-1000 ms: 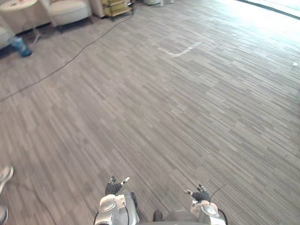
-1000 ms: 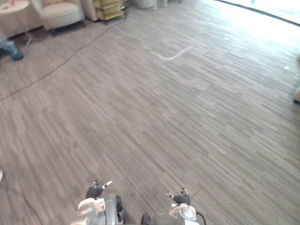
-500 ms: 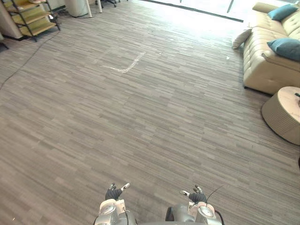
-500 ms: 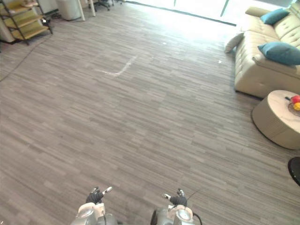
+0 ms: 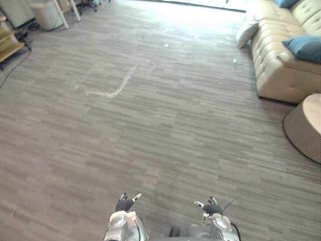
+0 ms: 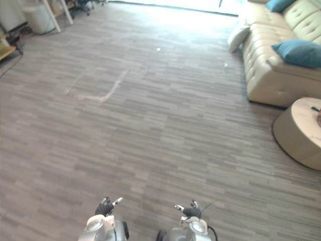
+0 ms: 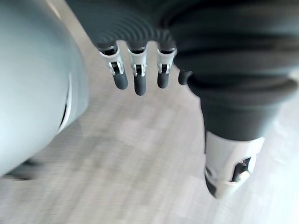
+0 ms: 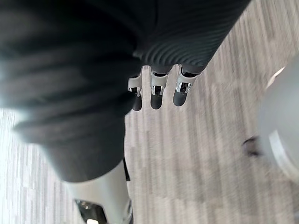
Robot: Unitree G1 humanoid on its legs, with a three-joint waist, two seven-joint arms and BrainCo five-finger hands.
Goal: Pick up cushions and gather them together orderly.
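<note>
Left eye view: a teal cushion [image 5: 304,47] lies on the beige sofa [image 5: 275,70], and a pale cushion [image 5: 246,33] rests against its far end (both well apart from the robot). Left wrist view: the left hand [image 7: 139,77] hangs with loose, straight fingers and holds nothing. Right wrist view: the right hand [image 8: 156,95] is relaxed and empty above the floor [image 8: 196,158].

I count two blue cushions [image 6: 300,51] [image 6: 277,4], one pale cushion [image 6: 237,36], one sofa [image 6: 271,75] and one round table [image 6: 296,140], all well ahead-right of my right hand [image 6: 190,212].

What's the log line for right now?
left robot hand: open, empty | right robot hand: open, empty | teal cushion: on sofa | white cushion: by sofa end | stage: nothing held
</note>
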